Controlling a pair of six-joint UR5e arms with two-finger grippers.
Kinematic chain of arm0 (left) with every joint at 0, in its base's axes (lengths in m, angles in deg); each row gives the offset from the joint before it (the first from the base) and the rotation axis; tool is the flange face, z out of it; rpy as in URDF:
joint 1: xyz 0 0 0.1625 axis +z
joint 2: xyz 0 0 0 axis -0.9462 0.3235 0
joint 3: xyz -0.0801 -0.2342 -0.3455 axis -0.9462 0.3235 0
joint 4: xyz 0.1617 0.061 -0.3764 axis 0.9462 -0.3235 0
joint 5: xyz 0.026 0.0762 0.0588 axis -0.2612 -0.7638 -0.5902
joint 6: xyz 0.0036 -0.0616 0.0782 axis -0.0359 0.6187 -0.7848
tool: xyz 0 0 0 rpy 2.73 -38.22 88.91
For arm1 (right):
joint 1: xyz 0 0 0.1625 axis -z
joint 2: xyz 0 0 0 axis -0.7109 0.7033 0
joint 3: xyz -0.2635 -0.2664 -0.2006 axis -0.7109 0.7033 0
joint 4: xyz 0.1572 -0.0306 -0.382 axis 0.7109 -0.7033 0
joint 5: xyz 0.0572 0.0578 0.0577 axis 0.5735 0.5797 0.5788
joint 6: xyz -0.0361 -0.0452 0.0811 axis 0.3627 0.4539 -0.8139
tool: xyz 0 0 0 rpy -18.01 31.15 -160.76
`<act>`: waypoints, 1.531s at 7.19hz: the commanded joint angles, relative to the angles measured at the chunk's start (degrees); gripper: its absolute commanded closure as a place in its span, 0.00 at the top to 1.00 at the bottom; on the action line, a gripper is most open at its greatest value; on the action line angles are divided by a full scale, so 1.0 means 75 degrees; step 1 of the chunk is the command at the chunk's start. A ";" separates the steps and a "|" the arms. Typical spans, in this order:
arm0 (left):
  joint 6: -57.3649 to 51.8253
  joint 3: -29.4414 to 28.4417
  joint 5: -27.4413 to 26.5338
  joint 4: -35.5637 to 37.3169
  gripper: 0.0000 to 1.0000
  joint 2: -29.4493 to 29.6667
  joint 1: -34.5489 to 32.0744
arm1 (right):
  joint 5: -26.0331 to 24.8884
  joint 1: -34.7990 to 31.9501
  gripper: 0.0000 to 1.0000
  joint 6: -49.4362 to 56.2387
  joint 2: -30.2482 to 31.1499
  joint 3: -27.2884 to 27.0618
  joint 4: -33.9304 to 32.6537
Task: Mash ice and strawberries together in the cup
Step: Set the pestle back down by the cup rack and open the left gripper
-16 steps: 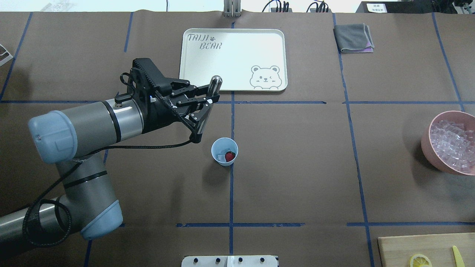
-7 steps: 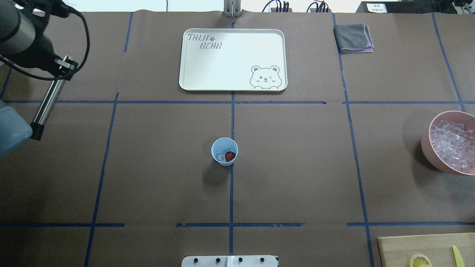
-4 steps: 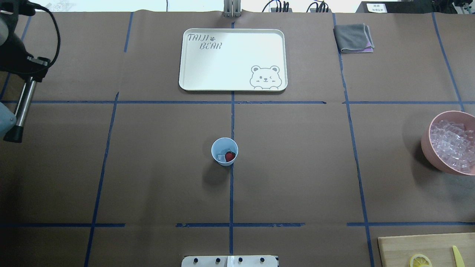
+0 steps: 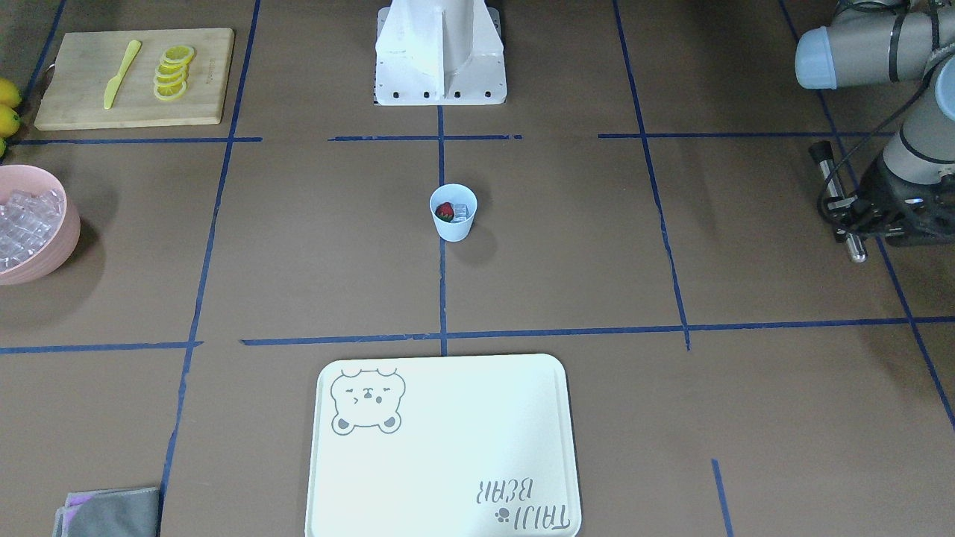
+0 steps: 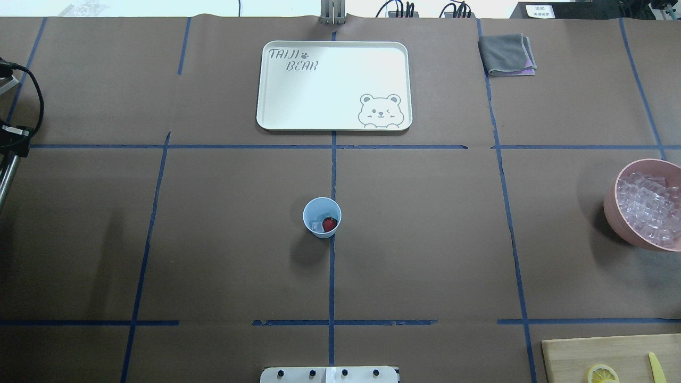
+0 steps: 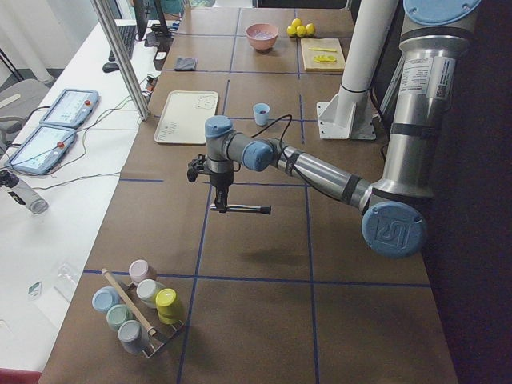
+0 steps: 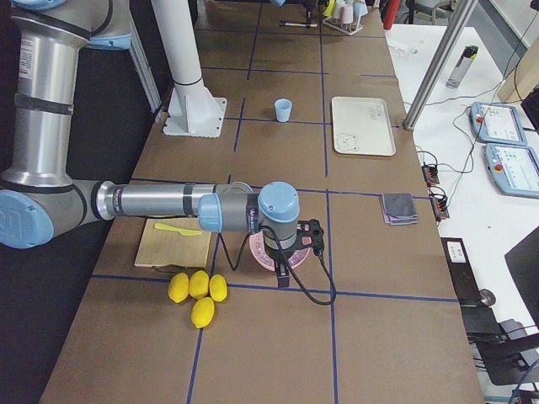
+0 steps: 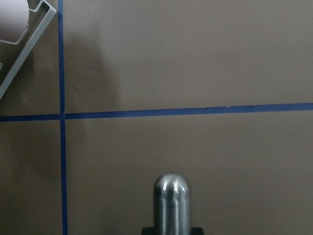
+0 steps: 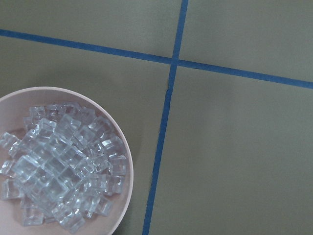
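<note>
The pale-blue cup (image 5: 314,210) (image 4: 453,225) stands upright at the table's middle. Inside it lie a dark red strawberry (image 5: 330,224) (image 4: 445,212) and a clear ice cube (image 5: 317,227) (image 4: 462,212). My left gripper (image 4: 843,214) is shut on a metal muddler rod (image 4: 835,190) (image 6: 244,209) far to the cup's left, above the table. The rod's rounded tip shows in the left wrist view (image 8: 172,196). My right gripper (image 7: 282,271) hangs over the pink bowl; I cannot tell its state.
A pink bowl (image 5: 612,205) (image 9: 124,161) full of ice cubes stands at the right. A white bear tray (image 5: 334,85) lies beyond the cup, with a grey cloth (image 5: 506,54) at the back right. A cutting board (image 4: 74,89) holds lemon slices. A cup rack (image 6: 136,308) stands at the far left.
My left arm has carried the muddler from just beside the cup away to the left edge of the overhead view. The cup and its contents have not moved.
</note>
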 commanded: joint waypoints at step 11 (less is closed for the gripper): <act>0.0542 -0.2474 0.0139 -0.3272 0.02 -0.0507 0.0047 | 0.0004 0.0000 1.00 0.0000 -0.0001 -0.0013 0.0000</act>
